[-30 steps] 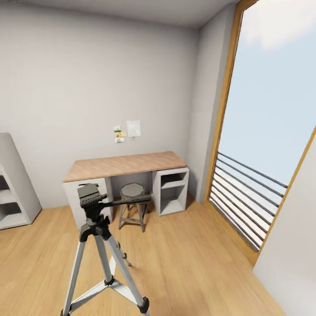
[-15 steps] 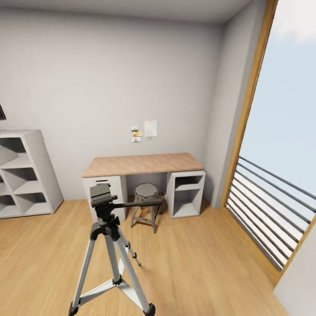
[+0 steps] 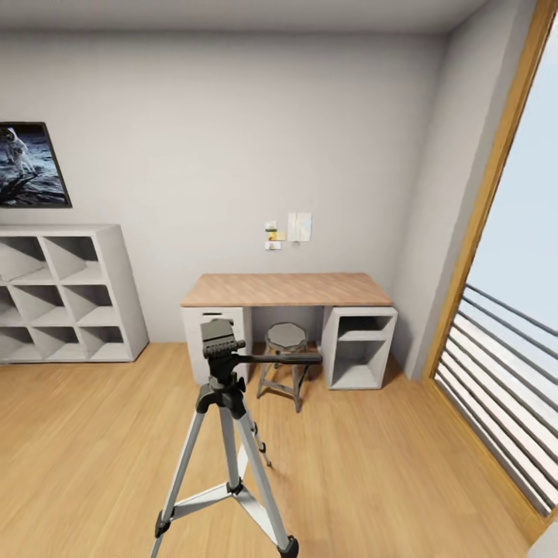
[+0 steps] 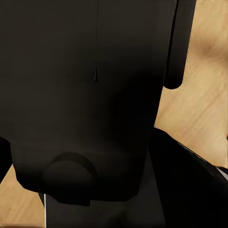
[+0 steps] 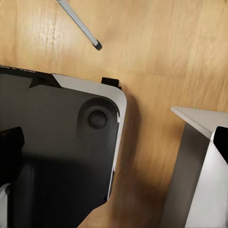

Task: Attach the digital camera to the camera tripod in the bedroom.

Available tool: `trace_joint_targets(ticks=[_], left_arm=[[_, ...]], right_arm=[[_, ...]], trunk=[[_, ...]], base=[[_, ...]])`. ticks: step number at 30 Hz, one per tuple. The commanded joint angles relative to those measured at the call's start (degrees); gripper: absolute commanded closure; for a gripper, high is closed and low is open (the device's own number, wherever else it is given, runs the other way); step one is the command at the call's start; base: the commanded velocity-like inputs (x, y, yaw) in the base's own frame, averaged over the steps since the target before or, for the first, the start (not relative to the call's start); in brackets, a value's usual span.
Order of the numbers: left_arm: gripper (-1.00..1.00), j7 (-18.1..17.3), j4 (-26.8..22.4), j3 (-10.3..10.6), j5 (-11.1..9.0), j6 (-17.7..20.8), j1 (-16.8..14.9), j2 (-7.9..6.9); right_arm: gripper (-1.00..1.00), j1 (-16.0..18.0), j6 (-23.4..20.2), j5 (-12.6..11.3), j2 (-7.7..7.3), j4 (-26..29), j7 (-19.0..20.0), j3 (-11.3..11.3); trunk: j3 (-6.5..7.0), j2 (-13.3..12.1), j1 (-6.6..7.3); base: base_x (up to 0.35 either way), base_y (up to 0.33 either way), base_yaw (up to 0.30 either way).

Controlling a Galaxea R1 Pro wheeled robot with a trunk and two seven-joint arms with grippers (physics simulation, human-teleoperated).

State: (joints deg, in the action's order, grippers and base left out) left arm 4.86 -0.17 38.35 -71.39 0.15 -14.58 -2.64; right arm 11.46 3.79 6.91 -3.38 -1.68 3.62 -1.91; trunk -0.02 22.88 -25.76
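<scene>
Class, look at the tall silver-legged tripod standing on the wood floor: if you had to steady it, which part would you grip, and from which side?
Probably the black pan handle of the silver-legged tripod, gripped from the robot's right: it sticks out level, slim and unobstructed.

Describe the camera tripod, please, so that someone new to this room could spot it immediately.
Start at the wood-topped desk against the far grey wall, with a small round stool tucked under it. In front of them, on the plank floor, stands the camera tripod. Nothing else there has splayed silver legs, a black head and a long black handle pointing sideways.
</scene>
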Motion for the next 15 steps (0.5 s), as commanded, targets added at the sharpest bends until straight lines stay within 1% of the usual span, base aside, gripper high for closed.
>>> trace_joint_targets(ticks=[1, 6, 8, 15], left_arm=[[1.0, 0.1, 0.0, 0.5, -0.3, 0.0, 0.0, 0.0], [1.0, 0.1, 0.0, 0.5, -0.3, 0.0, 0.0, 0.07], [1.0, 0.1, 0.0, 0.5, -0.3, 0.0, 0.0, 0.08], [1.0, 0.1, 0.0, 0.5, -0.3, 0.0, 0.0, 0.09]], right_arm=[[-1.0, 0.1, 0.3, 0.4, -0.03, -0.2, 0.1, -0.2], [-1.0, 0.1, 0.3, 0.4, -0.04, -0.2, 0.1, -0.1], [-1.0, 0.1, 0.3, 0.4, -0.04, -0.2, 0.1, -0.1], [-1.0, 0.1, 0.3, 0.4, -0.05, -0.2, 0.1, -0.1]], trunk=[[-0.02, 0.0, -0.02], [-0.02, 0.0, -0.02], [-0.02, 0.0, -0.02], [-0.02, 0.0, -0.02]], base=[[0.0, 0.0, 0.277], [-0.006, -0.002, 0.277], [-0.087, -0.061, 0.277], [-0.214, -0.165, 0.277]])
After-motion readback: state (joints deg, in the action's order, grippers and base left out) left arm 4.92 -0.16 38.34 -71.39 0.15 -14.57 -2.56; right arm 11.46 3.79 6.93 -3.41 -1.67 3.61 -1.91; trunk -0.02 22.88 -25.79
